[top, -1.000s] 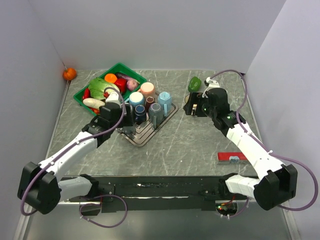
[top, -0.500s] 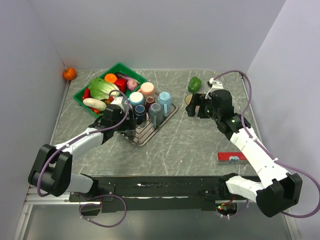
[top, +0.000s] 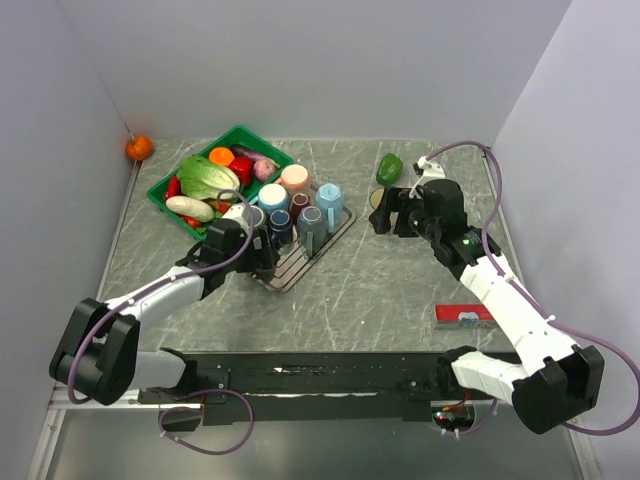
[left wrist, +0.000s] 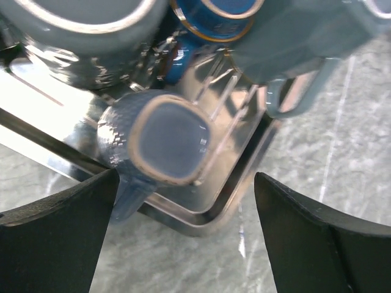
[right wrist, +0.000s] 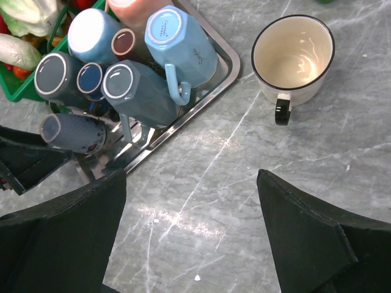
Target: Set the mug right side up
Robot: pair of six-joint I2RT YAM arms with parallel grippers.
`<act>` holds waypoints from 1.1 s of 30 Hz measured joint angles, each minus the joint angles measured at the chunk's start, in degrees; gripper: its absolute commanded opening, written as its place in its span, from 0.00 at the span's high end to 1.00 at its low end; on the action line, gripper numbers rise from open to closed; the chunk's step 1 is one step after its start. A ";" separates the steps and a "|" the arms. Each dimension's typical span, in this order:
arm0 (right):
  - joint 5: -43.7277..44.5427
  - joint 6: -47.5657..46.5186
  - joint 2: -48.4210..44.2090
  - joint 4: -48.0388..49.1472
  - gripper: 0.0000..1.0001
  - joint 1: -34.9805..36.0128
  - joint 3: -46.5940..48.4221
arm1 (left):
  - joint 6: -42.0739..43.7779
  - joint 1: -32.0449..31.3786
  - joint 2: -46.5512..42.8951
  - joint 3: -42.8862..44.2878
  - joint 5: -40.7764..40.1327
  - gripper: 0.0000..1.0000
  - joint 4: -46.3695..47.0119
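A metal tray (right wrist: 223, 64) holds several upside-down mugs. A grey-blue textured mug (left wrist: 162, 143) stands bottom up at the tray's near corner. My left gripper (left wrist: 186, 177) is open, with its fingers spread on both sides of that mug and not touching it. It also shows in the top view (top: 262, 252), and the mug shows in the right wrist view (right wrist: 73, 131). A cream mug (right wrist: 293, 58) with a black rim stands upright on the table right of the tray. My right gripper (right wrist: 190, 177) is open and empty above the bare table near it.
A green basket (top: 165, 190) of vegetables sits behind the tray. A green pepper (top: 389, 167) lies at the back, an orange fruit (top: 139, 147) in the far left corner. A red tool (top: 463, 315) lies near the right edge.
My left gripper has moved nearer and lower, toward the tray's near corner. My right gripper rose slightly and then held still, open.
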 measured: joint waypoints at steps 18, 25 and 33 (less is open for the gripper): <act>-0.48 1.70 0.13 0.22 0.09 0.00 -0.35 | -1.66 -9.77 1.88 3.98 -11.28 0.36 -8.15; -0.46 1.92 0.39 0.13 0.10 0.00 -1.07 | -2.75 -11.87 4.22 7.39 -16.59 0.47 -11.17; -0.46 1.88 0.66 0.17 0.11 -0.02 -1.07 | -3.17 -13.27 8.50 10.47 -20.63 0.61 -14.47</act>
